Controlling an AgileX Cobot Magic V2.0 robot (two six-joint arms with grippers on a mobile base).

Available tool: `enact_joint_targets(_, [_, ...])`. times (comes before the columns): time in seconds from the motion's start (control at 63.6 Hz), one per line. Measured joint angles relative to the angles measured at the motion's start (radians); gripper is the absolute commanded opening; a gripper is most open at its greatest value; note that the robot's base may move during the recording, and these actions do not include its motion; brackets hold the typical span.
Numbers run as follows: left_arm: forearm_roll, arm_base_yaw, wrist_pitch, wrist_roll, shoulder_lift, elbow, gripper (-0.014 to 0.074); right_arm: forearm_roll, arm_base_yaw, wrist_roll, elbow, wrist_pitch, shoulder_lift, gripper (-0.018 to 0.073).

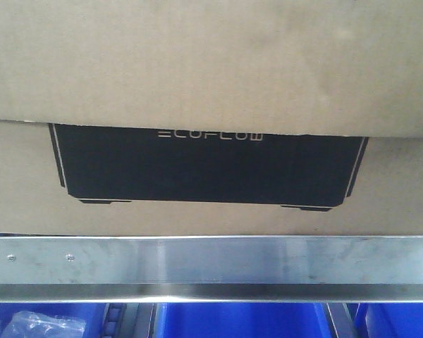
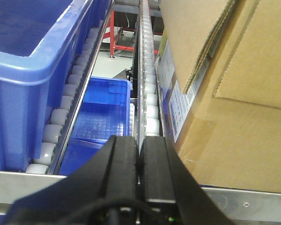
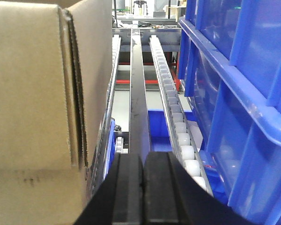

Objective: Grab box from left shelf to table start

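The brown cardboard box (image 1: 211, 63) with a black "ECOFLOW" panel fills the front view, resting on the shelf behind its brushed-steel front rail (image 1: 211, 260). In the left wrist view the box (image 2: 234, 117) stands to the right of my left gripper (image 2: 139, 145), whose black jaws are pressed together and empty, just left of the box's near corner. In the right wrist view the box (image 3: 37, 93) stands to the left of my right gripper (image 3: 143, 161), also shut and empty, beside the box's near edge. The table is out of view.
Blue plastic bins flank the box: one at the left (image 2: 33, 70), stacked ones at the right (image 3: 239, 93). White roller tracks (image 2: 147, 84) (image 3: 175, 122) run back along the shelf. More blue bins (image 1: 240, 320) sit on the level below, one holding a clear bag (image 1: 35, 327).
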Motion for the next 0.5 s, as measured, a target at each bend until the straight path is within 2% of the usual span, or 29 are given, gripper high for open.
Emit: enact_joint_targets(0.503, [0.000, 0.000, 0.000, 0.000, 0.000, 0.000, -0.0015, 0.000, 0.000, 0.000, 0.000, 0.000, 0.000, 0.0049])
